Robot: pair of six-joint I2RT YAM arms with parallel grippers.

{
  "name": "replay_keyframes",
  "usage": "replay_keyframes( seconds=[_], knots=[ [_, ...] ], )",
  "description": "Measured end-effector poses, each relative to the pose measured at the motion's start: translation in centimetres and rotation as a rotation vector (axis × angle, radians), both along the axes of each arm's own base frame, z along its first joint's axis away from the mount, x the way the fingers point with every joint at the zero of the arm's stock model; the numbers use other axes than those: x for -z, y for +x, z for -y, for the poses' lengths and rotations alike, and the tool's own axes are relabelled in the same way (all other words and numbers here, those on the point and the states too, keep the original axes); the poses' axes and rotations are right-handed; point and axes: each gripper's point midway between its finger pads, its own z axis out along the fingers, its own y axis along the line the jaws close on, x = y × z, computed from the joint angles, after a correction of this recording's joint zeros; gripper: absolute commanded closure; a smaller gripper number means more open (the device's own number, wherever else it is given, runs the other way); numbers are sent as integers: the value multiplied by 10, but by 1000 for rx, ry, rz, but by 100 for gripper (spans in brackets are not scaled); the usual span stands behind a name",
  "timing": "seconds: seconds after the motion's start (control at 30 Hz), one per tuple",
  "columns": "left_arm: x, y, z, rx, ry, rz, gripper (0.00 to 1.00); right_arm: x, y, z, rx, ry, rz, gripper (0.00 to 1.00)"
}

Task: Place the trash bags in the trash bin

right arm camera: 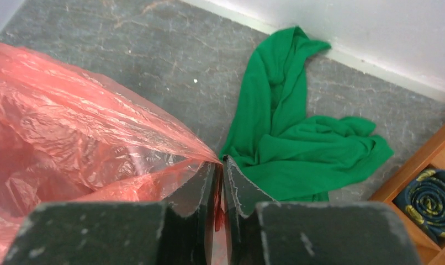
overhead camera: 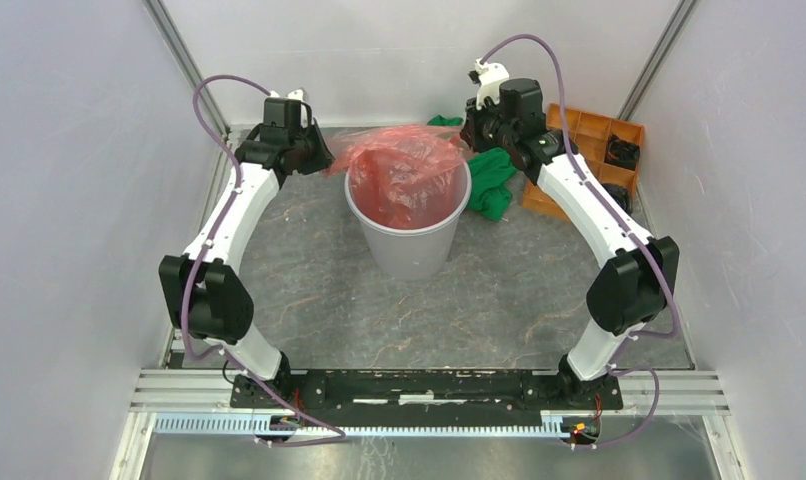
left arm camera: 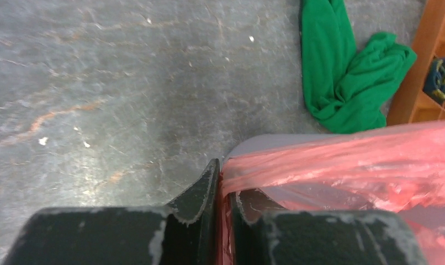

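The left end effector (left arm camera: 224,185) is clenched on one edge of the bag (left arm camera: 347,160), with red film pinched between its nearly closed jaws just outside the rim of the bin (left arm camera: 275,141). The right end effector (right arm camera: 221,165) grips the opposite edge in the same way, its jaws almost together with film between them. The bag is stretched between the two, its body sunk inside the bin and its mouth raised above the rim. The bin stands upright on the worktop (overhead camera: 319,290). A green cloth (overhead camera: 491,182) lies beside it, near the orange tray (overhead camera: 589,130).
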Motion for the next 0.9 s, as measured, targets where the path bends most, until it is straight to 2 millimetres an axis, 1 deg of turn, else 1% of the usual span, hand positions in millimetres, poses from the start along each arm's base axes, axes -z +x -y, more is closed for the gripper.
replay_keyframes(
  seconds=[0.07,0.13,0.2,0.23,0.27,0.33,0.4,0.43,0.47,0.53,0.63,0.67,0.7,0.77,0.9],
  knots=[
    [14,-5,8,33,-33,-30,83,10,-1,2,4,-14,-30,86],
    [22,-9,12,48,-50,-46,83,17,-3,4,6,-23,-46,86],
    [38,-21,16,66,-72,-83,83,30,-9,7,11,-36,-73,85],
    [45,-30,17,74,-86,-105,82,38,-13,9,13,-45,-94,85],
    [49,-38,19,81,-97,-119,81,46,-17,11,14,-54,-113,84],
    [51,-54,21,97,-119,-132,80,58,-25,14,15,-65,-144,80],
    [43,-67,22,109,-140,-116,78,65,-33,17,18,-70,-171,74],
    [37,-72,22,114,-150,-100,77,64,-35,18,20,-69,-175,71],
    [31,-77,23,118,-159,-85,77,62,-38,19,21,-67,-176,67],
    [15,-86,25,134,-180,-46,77,51,-42,22,29,-56,-162,56],
    [-4,-95,27,153,-205,8,78,29,-47,29,53,-52,-130,30],
    [-6,-97,28,157,-212,18,79,21,-48,32,64,-51,-118,24],
    [-6,-99,29,162,-220,25,80,13,-50,36,71,-58,-102,19],
    [0,-103,32,171,-242,14,81,-6,-54,42,87,-67,-67,11],
    [24,-114,38,182,-285,-53,82,-50,-65,54,91,-88,37,2]
  ],
)
